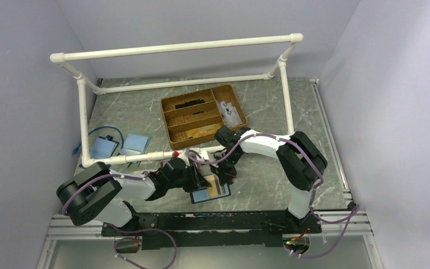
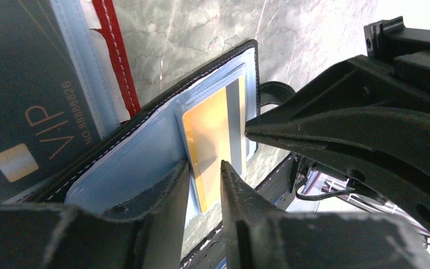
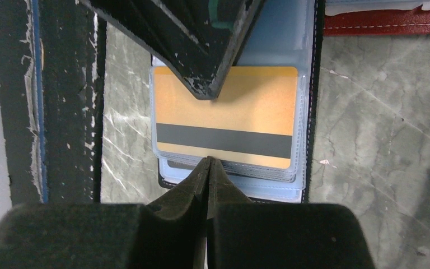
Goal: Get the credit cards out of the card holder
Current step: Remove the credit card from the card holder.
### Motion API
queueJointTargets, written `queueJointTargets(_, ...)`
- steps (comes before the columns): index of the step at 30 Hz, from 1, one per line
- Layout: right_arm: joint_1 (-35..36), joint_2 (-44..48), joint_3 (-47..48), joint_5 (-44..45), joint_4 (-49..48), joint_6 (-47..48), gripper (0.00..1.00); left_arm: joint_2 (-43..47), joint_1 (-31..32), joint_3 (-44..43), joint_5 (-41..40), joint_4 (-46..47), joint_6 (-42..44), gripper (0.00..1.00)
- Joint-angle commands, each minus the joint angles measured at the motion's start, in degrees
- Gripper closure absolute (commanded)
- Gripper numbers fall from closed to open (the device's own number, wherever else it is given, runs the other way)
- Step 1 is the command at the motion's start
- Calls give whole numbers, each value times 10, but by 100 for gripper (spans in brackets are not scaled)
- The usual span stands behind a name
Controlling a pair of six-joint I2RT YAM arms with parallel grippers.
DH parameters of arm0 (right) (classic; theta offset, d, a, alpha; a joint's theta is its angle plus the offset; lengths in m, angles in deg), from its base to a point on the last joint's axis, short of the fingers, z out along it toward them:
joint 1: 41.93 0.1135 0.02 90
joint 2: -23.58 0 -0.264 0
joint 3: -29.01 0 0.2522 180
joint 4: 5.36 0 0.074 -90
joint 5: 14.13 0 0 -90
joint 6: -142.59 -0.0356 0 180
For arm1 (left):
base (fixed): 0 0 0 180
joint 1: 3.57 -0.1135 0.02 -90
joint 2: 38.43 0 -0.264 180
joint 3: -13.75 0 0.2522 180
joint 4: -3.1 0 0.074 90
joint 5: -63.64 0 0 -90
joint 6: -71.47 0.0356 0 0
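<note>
The black-edged card holder [image 1: 213, 195] [image 2: 201, 73] [image 3: 313, 112] lies open on the table, its clear sleeves facing up. In the top sleeve sits an orange credit card [image 2: 207, 134] [image 3: 257, 106] with a dark grey stripe. A darker card edge [image 3: 176, 164] shows under it. My left gripper [image 2: 204, 163] [image 1: 200, 180] stands narrowly open, its fingers on either side of the orange card's end, with gaps showing. My right gripper [image 3: 210, 159] [image 2: 249, 130] [image 1: 224, 178] is shut, its tip pressed on the opposite sleeve edge.
A red-edged holder [image 2: 117, 61] [image 3: 381, 22] lies beside the black one, with a dark VIP card [image 2: 28, 101] in its sleeve. A wicker tray [image 1: 201, 115] stands behind. Two light blue flat pieces [image 1: 103, 147] lie at the left. A white pipe frame [image 1: 84, 117] spans the table.
</note>
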Motion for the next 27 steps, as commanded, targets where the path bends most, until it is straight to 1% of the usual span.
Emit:
queueJointTargets(1,18,-24,27,-68,-17,-31,97,-5,1,-4,6,12,-7,77)
queueJointTargets(3,18,-29,29,-57,-21,-39,97,-1,0,-2,3,10,-6,86)
queueJointTargets(4,17,-30,29,-46,-24,-43,97,3,1,-1,1,8,-6,94)
queueJointTargets(5,16,-30,30,-37,-27,-49,97,7,0,1,-1,6,-5,100)
queueJointTargets(12,-9,-22,33,-28,-26,-56,96,53,-3,22,-14,-13,11,100)
queueJointTargets(21,-11,-36,32,5,-26,-58,94,142,-16,55,-20,-66,26,100)
queueJointTargets(27,-11,-41,32,4,-27,-62,93,148,-25,64,0,-61,25,100)
